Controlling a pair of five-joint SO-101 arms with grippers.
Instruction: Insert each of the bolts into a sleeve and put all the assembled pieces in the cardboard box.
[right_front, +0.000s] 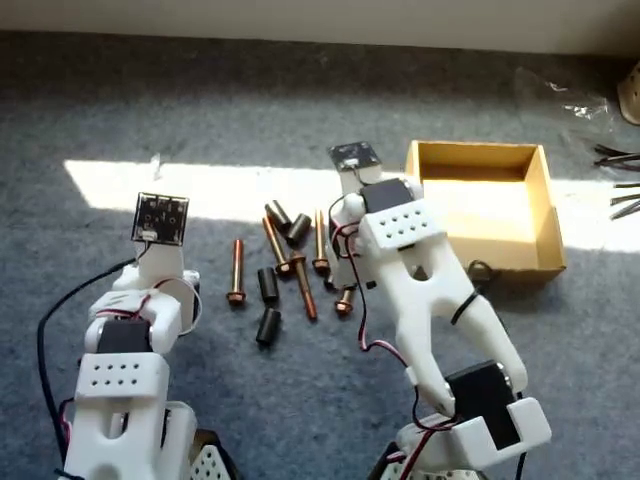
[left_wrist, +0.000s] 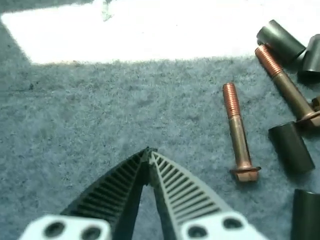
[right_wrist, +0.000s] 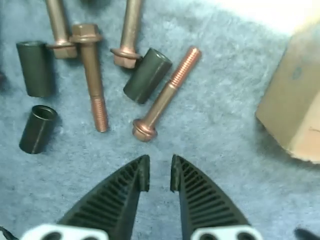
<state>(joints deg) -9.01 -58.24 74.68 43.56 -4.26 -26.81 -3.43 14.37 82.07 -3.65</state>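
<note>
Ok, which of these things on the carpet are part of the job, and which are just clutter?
Job: bolts, sleeves, cardboard box.
Lying about: crumpled clear plastic, dark thin objects beyond the box.

Grey carpet: bolts, sleeves, cardboard box.

Bolts: shiny copper-orange.
Sleeves: dark grey, nearly black.
Cardboard box: tan-yellow.
Carpet: flecked blue-grey, with a pale sunlit band on the far side.
Arms: white.
Left gripper – black, ribbed.
Right gripper – black, ribbed.
</note>
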